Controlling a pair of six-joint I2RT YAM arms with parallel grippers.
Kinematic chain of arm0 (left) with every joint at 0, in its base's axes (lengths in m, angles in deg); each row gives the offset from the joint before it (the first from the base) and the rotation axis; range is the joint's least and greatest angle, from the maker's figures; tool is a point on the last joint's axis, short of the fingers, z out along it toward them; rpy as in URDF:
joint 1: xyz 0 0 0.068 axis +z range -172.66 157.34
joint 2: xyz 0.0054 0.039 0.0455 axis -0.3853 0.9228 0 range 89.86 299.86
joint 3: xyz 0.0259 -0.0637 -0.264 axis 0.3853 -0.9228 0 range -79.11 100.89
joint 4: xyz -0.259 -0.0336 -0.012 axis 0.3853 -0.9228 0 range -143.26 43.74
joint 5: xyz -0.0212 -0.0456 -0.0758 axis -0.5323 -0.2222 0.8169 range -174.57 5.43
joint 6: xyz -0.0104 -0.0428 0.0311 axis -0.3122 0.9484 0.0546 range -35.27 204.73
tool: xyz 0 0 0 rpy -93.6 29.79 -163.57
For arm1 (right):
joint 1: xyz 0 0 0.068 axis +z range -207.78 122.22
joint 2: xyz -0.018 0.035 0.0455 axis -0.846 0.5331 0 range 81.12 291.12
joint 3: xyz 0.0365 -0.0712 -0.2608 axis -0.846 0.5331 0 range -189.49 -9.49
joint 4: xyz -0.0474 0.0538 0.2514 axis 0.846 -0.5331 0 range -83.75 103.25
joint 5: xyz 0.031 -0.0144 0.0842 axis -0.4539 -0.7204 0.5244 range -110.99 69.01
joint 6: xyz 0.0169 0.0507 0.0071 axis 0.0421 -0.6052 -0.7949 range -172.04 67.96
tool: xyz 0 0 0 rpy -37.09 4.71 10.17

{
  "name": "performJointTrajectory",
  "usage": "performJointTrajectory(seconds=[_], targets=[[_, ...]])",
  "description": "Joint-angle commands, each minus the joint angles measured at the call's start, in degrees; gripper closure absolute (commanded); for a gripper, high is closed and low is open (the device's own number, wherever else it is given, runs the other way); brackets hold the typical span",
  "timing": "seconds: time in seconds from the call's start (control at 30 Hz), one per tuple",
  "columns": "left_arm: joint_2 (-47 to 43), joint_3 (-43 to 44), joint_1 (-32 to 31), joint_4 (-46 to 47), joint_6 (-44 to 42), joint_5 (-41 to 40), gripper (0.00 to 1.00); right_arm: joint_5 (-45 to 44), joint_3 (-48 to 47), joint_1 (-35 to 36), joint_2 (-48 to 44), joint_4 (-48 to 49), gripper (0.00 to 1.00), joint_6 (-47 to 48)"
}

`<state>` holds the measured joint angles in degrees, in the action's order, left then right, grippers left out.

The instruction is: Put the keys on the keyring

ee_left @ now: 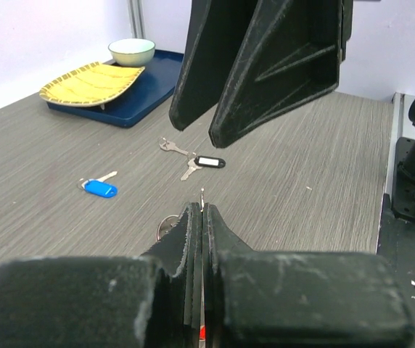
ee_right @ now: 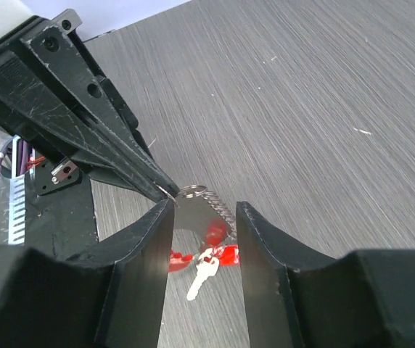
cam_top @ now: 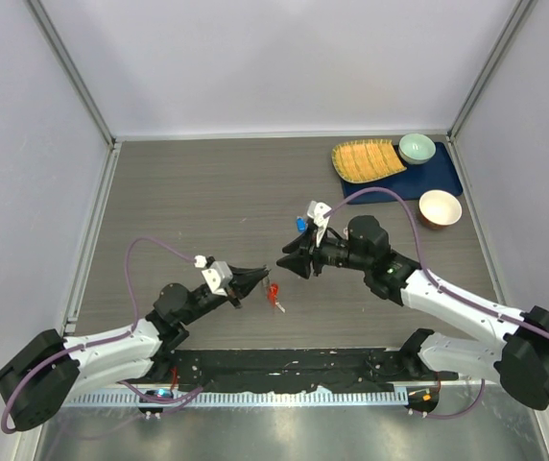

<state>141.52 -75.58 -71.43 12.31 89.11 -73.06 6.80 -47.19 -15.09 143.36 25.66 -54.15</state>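
Observation:
My left gripper (cam_top: 261, 278) is shut on the keyring's thin wire loop (ee_right: 191, 191); a sliver of wire shows between its tips (ee_left: 203, 197). The chain (ee_right: 223, 209) and red fob (cam_top: 273, 291) hang above the table. A small key with a silver blade (ee_right: 202, 278) hangs by the fob. My right gripper (ee_right: 204, 217) is open and empty. Its jaws stand short of the loop, just right of the left fingertips (ee_right: 157, 185). The blue-headed key (ee_left: 100, 189), black-headed key (ee_left: 209, 161) and plain silver key (ee_left: 170, 146) lie loose behind it. The blue key also shows from above (cam_top: 300, 223).
A dark blue tray (cam_top: 428, 181) at the back right holds a yellow ribbed plate (cam_top: 368, 159) and a teal bowl (cam_top: 417, 148). A tan bowl (cam_top: 440, 207) stands beside it. Grey walls enclose the table. A black base strip (cam_top: 284, 363) runs along the near edge.

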Motion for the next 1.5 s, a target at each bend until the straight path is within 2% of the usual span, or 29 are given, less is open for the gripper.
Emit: performJointTrajectory(seconds=[0.0,0.17,0.37,0.57,0.77,1.07,1.17,1.27,1.37,1.47], targets=[[-0.2,3.1,0.0,5.9,1.9,-2.1,1.0,3.2,1.5,1.7,0.9,10.2,0.54,-1.1],[-0.4,3.2,0.0,5.9,2.8,-3.5,0.99,-2.6,1.6,4.1,2.7,10.6,0.55,1.6],[-0.6,3.2,0.0,5.9,3.4,-4.1,0.99,-5.0,2.2,5.4,4.1,13.1,0.55,1.8],[-1.4,3.1,0.0,5.8,3.9,-4.3,0.99,-7.7,3.1,5.7,4.8,15.0,0.6,1.8],[-1.6,3.1,0.0,5.4,4.2,-3.7,0.99,-6.6,3.2,5.7,5.5,16.9,0.7,1.8],[-0.7,3.5,0.0,5.2,4.6,-2.6,0.99,-3.5,2.6,5.8,6.1,17.8,0.7,1.8],[-0.2,3.7,0.0,5.3,4.9,-2.1,0.98,-2.7,2.2,5.8,6.8,18.2,0.73,1.8],[0.1,3.9,0.0,5.3,5.1,-1.5,0.98,-2.4,1.7,6.0,7.5,18.6,0.9,1.9],[0.5,3.9,0.0,5.0,5.6,-1.3,0.97,-3.0,0.7,6.1,7.8,17.4,0.99,4.6],[0.1,4.6,0.0,2.5,6.3,-1.8,0.93,-4.9,-1.0,6.2,7.3,13.5,0.99,8.2]])
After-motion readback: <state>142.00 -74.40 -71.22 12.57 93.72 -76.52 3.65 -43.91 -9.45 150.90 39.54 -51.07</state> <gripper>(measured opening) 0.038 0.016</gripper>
